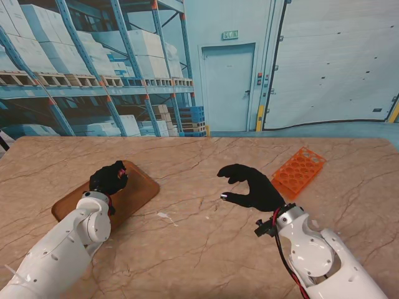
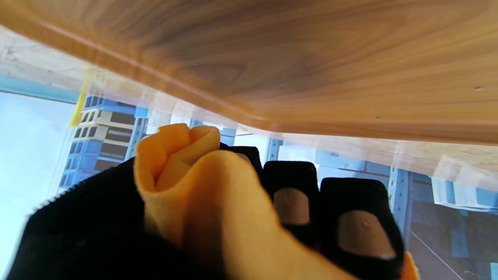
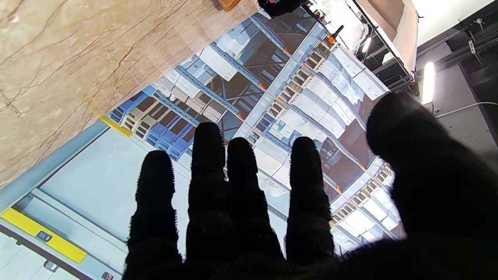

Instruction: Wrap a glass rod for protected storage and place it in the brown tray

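Observation:
My left hand (image 1: 108, 178) hovers over the brown tray (image 1: 140, 190) on the table's left side, fingers curled shut. In the left wrist view those fingers (image 2: 356, 217) clasp a rolled orange cloth bundle (image 2: 186, 182) close to the tray's wooden surface (image 2: 311, 58). The glass rod itself is hidden; it may be inside the roll. My right hand (image 1: 252, 187) is raised over the middle of the table, open, with its fingers (image 3: 241, 186) spread and nothing in it.
An orange test-tube rack (image 1: 299, 171) lies on the marble table (image 1: 206, 249) at the right, just beyond my right hand. A small pale scrap (image 1: 163, 215) lies near the tray's nearer corner.

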Controlling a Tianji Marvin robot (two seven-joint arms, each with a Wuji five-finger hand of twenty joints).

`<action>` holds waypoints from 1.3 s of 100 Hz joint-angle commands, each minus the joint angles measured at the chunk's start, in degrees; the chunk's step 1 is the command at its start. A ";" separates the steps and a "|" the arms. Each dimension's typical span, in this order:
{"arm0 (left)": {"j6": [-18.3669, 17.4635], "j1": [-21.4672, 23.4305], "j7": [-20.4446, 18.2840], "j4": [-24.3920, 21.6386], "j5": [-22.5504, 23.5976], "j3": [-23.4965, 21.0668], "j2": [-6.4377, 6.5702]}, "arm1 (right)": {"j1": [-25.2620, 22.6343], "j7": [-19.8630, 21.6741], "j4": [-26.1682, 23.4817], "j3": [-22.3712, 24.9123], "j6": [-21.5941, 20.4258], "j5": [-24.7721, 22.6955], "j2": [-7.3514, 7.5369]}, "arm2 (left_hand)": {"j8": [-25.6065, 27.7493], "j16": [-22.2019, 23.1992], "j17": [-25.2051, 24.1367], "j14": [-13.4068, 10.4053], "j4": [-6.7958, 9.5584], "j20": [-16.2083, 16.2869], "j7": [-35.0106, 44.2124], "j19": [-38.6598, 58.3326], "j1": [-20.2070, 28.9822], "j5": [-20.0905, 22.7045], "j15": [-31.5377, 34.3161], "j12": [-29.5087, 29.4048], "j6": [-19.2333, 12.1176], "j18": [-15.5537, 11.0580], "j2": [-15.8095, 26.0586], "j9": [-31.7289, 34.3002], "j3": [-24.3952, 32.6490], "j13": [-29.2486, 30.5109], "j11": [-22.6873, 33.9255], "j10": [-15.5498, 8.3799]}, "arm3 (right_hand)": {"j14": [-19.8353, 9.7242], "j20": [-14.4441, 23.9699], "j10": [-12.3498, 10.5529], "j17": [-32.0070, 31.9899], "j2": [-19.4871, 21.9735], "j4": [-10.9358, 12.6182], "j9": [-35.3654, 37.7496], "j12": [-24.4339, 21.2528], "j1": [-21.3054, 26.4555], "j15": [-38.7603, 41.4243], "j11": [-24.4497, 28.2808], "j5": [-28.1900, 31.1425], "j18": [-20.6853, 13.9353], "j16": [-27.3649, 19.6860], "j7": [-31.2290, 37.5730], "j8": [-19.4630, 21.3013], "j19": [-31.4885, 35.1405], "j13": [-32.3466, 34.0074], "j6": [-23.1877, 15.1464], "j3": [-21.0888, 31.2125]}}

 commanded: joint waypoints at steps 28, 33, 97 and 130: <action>5.62 -1.04 0.59 3.13 2.02 1.37 0.30 | 0.20 0.26 -0.03 -0.39 0.63 0.03 -0.23 | 1.59 3.23 -2.68 3.17 -2.82 -3.32 -1.55 12.10 7.32 -4.92 -2.30 1.34 -1.14 0.59 5.91 -5.25 -10.32 -5.74 -2.60 0.10 | -0.04 1.81 -0.08 0.38 1.34 1.25 -0.32 0.57 -2.45 1.14 -0.31 0.55 -0.02 0.76 -0.33 0.49 -1.00 -0.91 -0.90 1.07; 6.95 -0.55 -0.85 2.39 1.96 1.14 0.42 | 0.25 0.47 -0.01 -0.42 0.77 0.06 -0.19 | 1.55 3.67 -1.38 2.91 -2.79 -3.22 -1.72 13.26 7.52 -5.31 -1.82 1.37 -1.58 -0.67 6.30 -5.86 -11.17 -5.85 -2.96 0.11 | -0.02 1.83 -0.11 0.40 1.52 1.38 -0.24 0.57 -2.51 1.12 -0.31 0.58 -0.07 0.75 -0.33 0.50 -0.98 -0.94 -1.03 1.72; 9.93 3.81 -8.47 -2.80 0.48 -2.09 1.27 | 0.73 0.80 0.28 -0.89 1.42 0.50 -0.20 | 5.60 -4.08 -63.51 4.09 -2.71 14.19 -8.25 -34.37 8.39 -10.48 -47.27 -10.59 -4.71 1.83 5.10 -38.40 -13.01 -51.82 -32.72 5.29 | 0.19 1.94 0.04 0.50 2.21 1.18 0.38 0.56 -3.54 1.29 -0.28 0.98 -0.02 0.86 -0.38 0.53 -0.96 -0.48 -1.02 3.92; 8.87 5.03 -9.41 -4.33 4.92 -3.01 2.49 | 0.61 0.30 0.17 -0.82 1.39 0.40 -0.30 | -9.34 -16.04 -66.34 2.81 2.64 5.35 -30.91 -50.19 -4.54 -15.00 -63.37 -29.20 -3.81 1.77 5.58 -46.06 -20.88 -55.62 -46.99 6.34 | 0.18 1.99 0.06 0.57 2.26 1.13 0.59 0.60 -3.61 1.51 -0.14 1.13 0.01 0.97 -0.30 0.57 -0.89 -0.34 -0.97 4.15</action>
